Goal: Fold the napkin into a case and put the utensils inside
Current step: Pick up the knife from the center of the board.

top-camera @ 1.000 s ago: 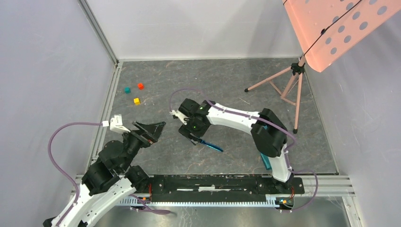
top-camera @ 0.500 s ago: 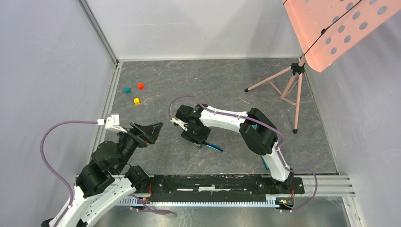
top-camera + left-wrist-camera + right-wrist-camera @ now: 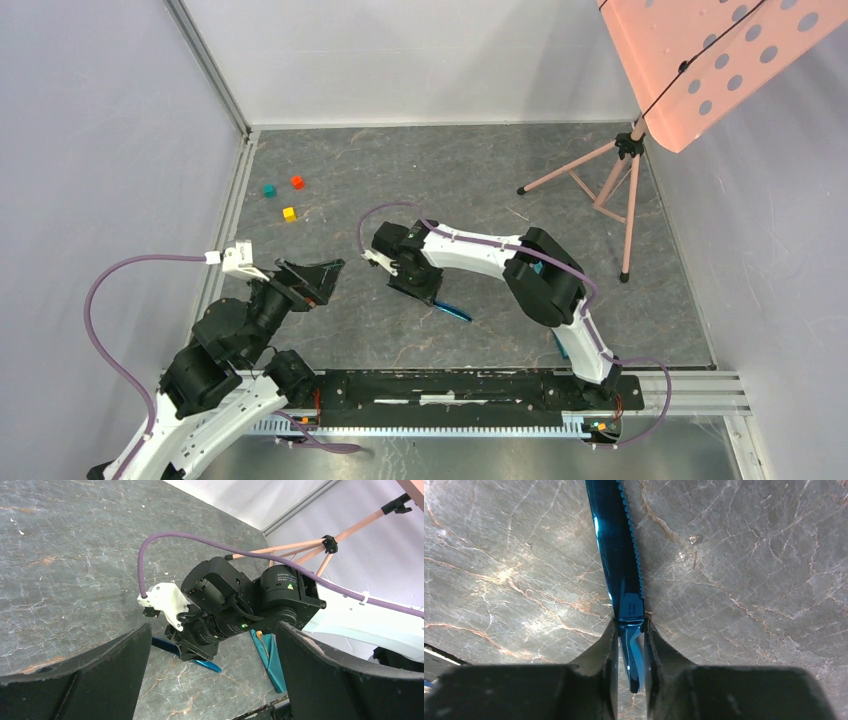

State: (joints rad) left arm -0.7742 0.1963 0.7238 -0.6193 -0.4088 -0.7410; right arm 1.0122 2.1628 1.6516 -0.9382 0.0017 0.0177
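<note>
A slim bright-blue utensil (image 3: 452, 311) with a serrated edge lies flat on the grey marbled table (image 3: 480, 170). My right gripper (image 3: 428, 296) is down on its handle end. In the right wrist view both fingers press the sides of the blue utensil (image 3: 616, 545), so the right gripper (image 3: 630, 625) is shut on it. The teal-green napkin (image 3: 272, 660) lies folded as a narrow case near the right arm's base, with a gold spoon (image 3: 262, 647) showing in its fold. Most of the napkin (image 3: 563, 345) hides under the arm from above. My left gripper (image 3: 315, 275) hangs open and empty, left of the right one.
Three tiny cubes sit at the back left: red (image 3: 297, 182), teal (image 3: 269, 190) and yellow (image 3: 289, 213). A pink tripod (image 3: 610, 185) carrying a perforated pink board (image 3: 720, 60) stands at the back right. Pale walls enclose the table; a metal rail (image 3: 470, 385) runs along the near edge.
My right gripper dropped down and slightly right onto the blue utensil, and its jaws closed in on the handle. The left arm shifted a little left and stayed open.
</note>
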